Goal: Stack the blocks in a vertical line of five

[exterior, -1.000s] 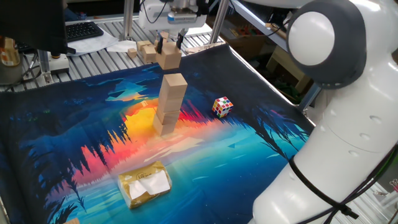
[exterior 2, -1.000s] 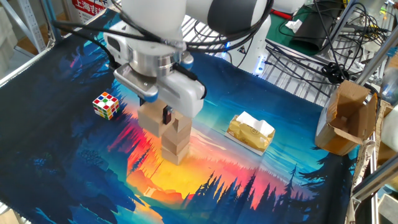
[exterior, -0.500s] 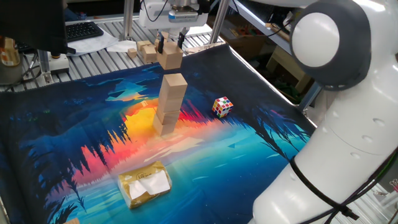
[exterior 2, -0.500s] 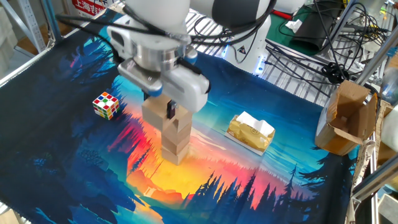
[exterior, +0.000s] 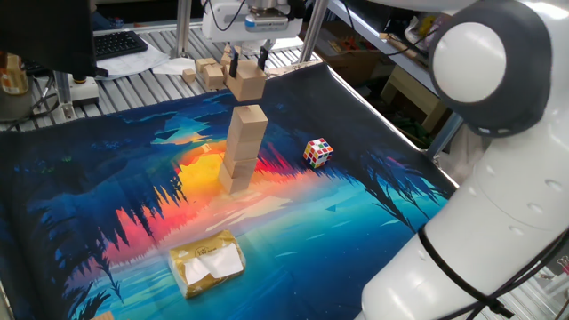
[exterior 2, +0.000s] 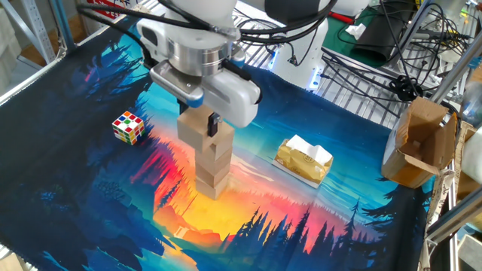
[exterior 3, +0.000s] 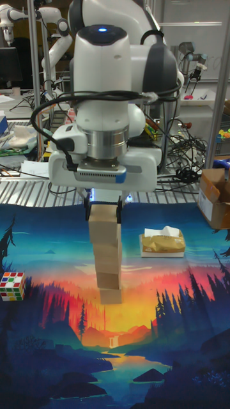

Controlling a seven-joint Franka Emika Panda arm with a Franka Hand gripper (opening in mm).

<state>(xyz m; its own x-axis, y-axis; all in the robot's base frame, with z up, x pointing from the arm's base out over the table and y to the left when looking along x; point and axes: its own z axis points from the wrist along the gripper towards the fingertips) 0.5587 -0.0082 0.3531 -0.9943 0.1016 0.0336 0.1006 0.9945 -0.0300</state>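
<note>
Far left on the desk, the multicoloured puzzle cube [exterior 3: 12,285] sits alone on the painted mat [exterior 3: 191,358], well apart from the action. Centre stage, a stack of wooden blocks [exterior 3: 108,271] stands upright on the mat's orange sunset patch; how many cubes are in it is hard to count from here, three at least. Above it hangs the gripper [exterior 3: 103,213], its jaws closed on another wooden block [exterior 3: 102,222], one dark finger on each side face. In the tall fixed view that held block seems to sit right on the stack's top, but one fixed view shows a clear gap, with the held block [exterior: 246,84] up in the air above the stack [exterior: 242,149] and apparently set back from it. In the other fixed view the gripper [exterior 2: 202,123] carries the block just over the top of the column.

Right of the stack lies the yellowish wrapped packet [exterior 3: 162,243], flat on the mat, near but not touching. At the far right edge, an open cardboard box [exterior 2: 419,147]; its contents cannot be made out. Off the mat at the back, more wooden blocks [exterior: 208,74] rest on the slatted desk [exterior: 133,76].
</note>
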